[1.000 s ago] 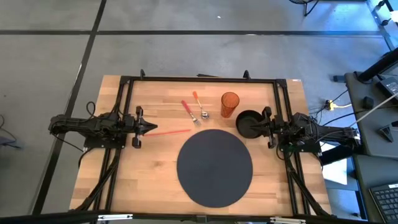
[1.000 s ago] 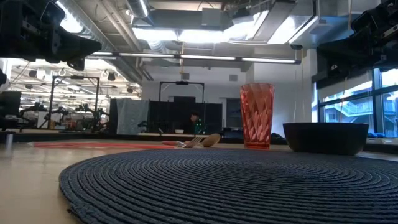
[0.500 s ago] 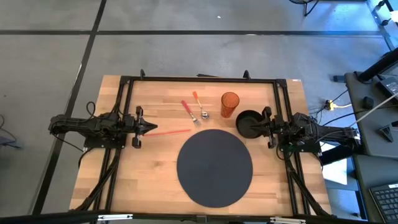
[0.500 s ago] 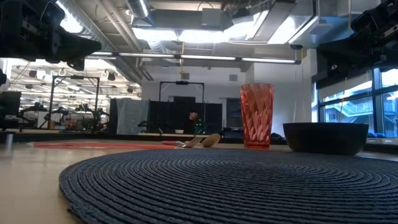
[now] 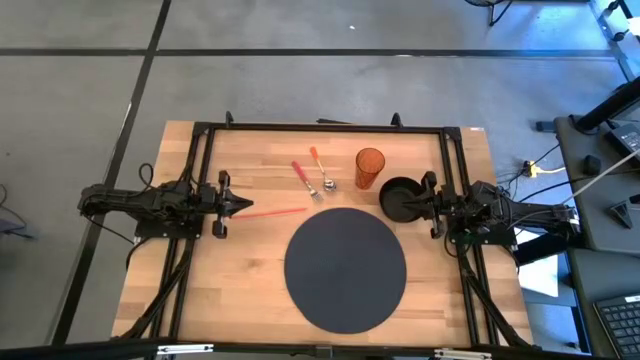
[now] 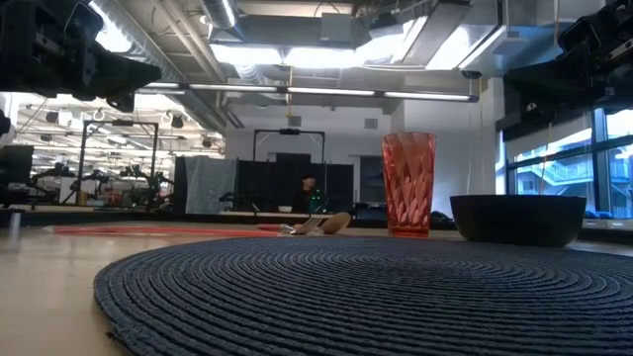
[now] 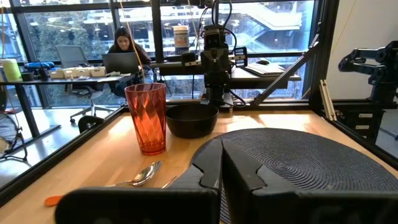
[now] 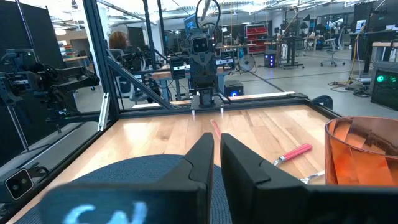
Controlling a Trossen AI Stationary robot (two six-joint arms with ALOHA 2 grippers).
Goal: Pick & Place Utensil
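Note:
Three utensils lie flat on the wooden table: a red-handled fork [image 5: 301, 177], an orange-handled spoon [image 5: 322, 172] and a thin red stick-like utensil [image 5: 272, 211]. The spoon [image 7: 144, 174] shows in the left wrist view, the red-handled fork [image 8: 292, 152] in the right wrist view. My left gripper [image 5: 246, 205] is shut and hovers off the table at its left side, just above the red stick's near end. My right gripper [image 5: 413, 206] is shut and hovers at the table's right side, over the black bowl [image 5: 400, 198]. Both sets of fingers [image 7: 222, 168] [image 8: 217, 158] are closed on nothing.
A round dark woven placemat [image 5: 345, 268] fills the table's middle and near part. An orange ribbed cup [image 5: 369, 168] stands upright beside the black bowl, towards the far right. A black frame [image 5: 320, 128] borders the table. A person sits at a desk [image 7: 124, 46] beyond it.

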